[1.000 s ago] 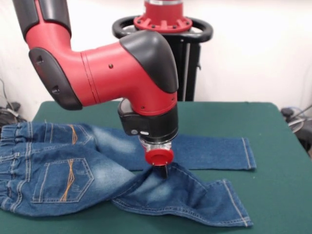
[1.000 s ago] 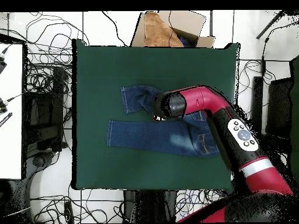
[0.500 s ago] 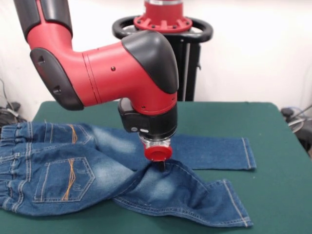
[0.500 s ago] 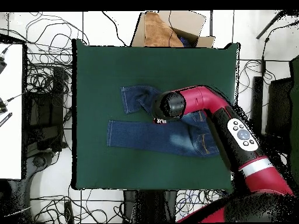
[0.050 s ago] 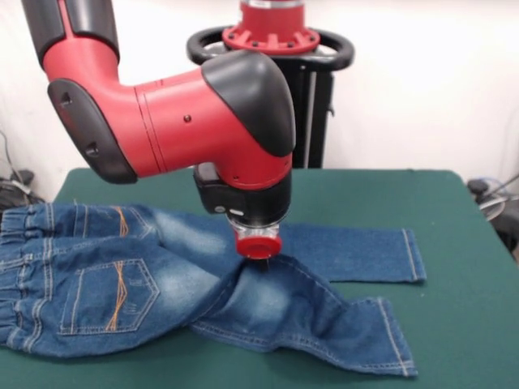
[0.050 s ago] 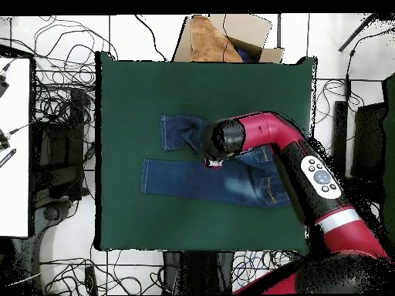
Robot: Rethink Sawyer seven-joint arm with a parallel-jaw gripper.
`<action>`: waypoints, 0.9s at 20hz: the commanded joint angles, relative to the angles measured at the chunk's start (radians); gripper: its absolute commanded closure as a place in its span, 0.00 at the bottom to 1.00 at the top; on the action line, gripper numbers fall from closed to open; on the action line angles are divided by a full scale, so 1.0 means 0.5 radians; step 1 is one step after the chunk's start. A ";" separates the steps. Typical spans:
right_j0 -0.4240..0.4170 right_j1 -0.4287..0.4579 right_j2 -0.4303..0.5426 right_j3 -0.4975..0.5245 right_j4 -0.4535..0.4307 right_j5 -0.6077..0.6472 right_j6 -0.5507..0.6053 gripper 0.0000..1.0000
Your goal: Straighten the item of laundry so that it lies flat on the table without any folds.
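We see the jeans mid-counter, seat flat, one leg straight; the other kinks near the crotch, where the arm's tip presses. We cannot tell the jaws' state. That leg needs straightening.

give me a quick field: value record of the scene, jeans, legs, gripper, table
jeans: small blue denim pair, lying on the table, waistband at the front view's left edge
far leg: straight and flat
near leg: angled away from the other, bunched into folds near the crotch
gripper: pointing down onto the bunched denim where the legs split; its dark tip shows below the red flange, but open or shut cannot be told
table: dark green top, much wider than the jeans
task state: not flat yet
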 commanded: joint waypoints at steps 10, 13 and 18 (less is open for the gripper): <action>0.027 0.024 -0.061 -0.008 0.091 0.525 -0.421 1.00; 0.017 0.006 -0.044 0.016 0.108 0.554 -0.419 1.00; 0.008 -0.014 -0.039 0.026 0.136 0.601 -0.434 1.00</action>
